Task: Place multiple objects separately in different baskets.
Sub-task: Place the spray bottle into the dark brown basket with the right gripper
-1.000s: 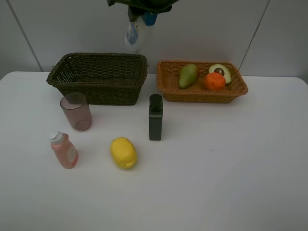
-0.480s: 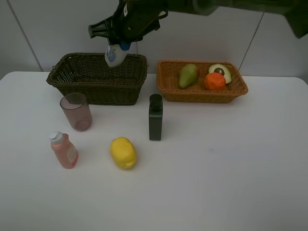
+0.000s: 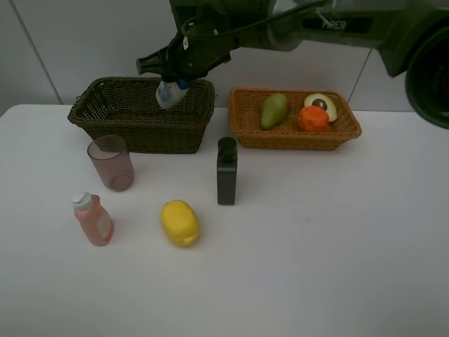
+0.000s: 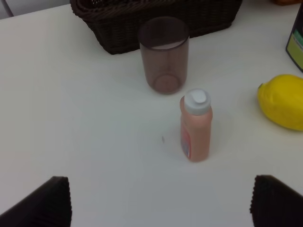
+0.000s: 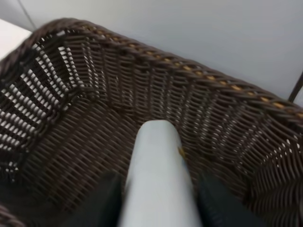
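White bottle (image 3: 168, 93) is grasped by the right gripper (image 3: 175, 79), reached across from the 1 o'clock side of the exterior view. The bottle is held tilted within the opening of the dark basket (image 3: 140, 121), toward the basket's 2 o'clock corner. In the right wrist view the bottle is seen clamped between two dark fingers (image 5: 102, 201), with woven basket wall all around; contact with the basket floor cannot be told.

Left gripper (image 4: 161, 205) is seen spread wide with nothing held, above the table (image 3: 316, 246).

Light basket (image 3: 295, 139) is set just beside the dark basket, at its 3 o'clock. Inside it, a pear (image 3: 273, 110) is laid at the 9 o'clock end. An avocado half (image 3: 323, 104) and an orange (image 3: 313, 119) are touching at the 3 o'clock end.

Dark bottle (image 3: 226, 172) is stood upright on the table at 6 o'clock of the gap between the baskets. From that bottle, the cup (image 3: 111, 163) is found at 9 o'clock, upright, near the dark basket's front. The lemon (image 3: 180, 222) is found at 7 o'clock and the pink bottle (image 3: 92, 219) at 8 o'clock, upright, well apart from the lemon.
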You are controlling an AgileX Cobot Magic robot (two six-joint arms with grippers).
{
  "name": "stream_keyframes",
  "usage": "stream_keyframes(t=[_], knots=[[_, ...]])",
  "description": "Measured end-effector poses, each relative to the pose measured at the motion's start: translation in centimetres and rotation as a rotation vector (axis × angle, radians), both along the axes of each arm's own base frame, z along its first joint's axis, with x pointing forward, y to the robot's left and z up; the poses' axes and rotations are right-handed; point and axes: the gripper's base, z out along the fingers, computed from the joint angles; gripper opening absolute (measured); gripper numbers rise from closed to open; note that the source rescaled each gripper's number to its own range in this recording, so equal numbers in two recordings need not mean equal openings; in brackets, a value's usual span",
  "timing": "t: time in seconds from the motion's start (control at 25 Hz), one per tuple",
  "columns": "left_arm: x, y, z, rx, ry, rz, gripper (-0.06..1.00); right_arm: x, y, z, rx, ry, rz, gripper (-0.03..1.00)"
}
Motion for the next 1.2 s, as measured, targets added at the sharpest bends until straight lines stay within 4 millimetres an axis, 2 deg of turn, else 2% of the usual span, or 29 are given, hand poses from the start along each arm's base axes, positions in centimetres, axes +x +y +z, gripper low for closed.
stream_keyframes(t=[0.44, 1.08, 1.12, 1.16, 1.2], knots=[[0.00, 0.00, 0.00, 0.000, 0.000, 0.000, 1.00, 0.26, -0.25, -0.67, -0.019, 0.014, -0.008, 0.00], [0.00, 0.00, 0.00, 0.000, 0.000, 0.000, 1.00, 0.32, -0.34, -0.67, -0.018, 0.016, -0.011, 0.01], [0.00, 0.00, 0.00, 0.000, 0.000, 0.000, 1.00, 0.41, -0.45, -0.66, -0.016, 0.015, -0.013, 0.06], [0.00, 0.00, 0.00, 0.000, 0.000, 0.000, 1.00, 0.52, -0.50, -0.57, -0.010, 0.009, -0.014, 0.19], [0.00, 0.00, 0.00, 0.000, 0.000, 0.000, 1.00, 0.64, -0.60, -0.48, -0.009, 0.004, -0.015, 0.37]])
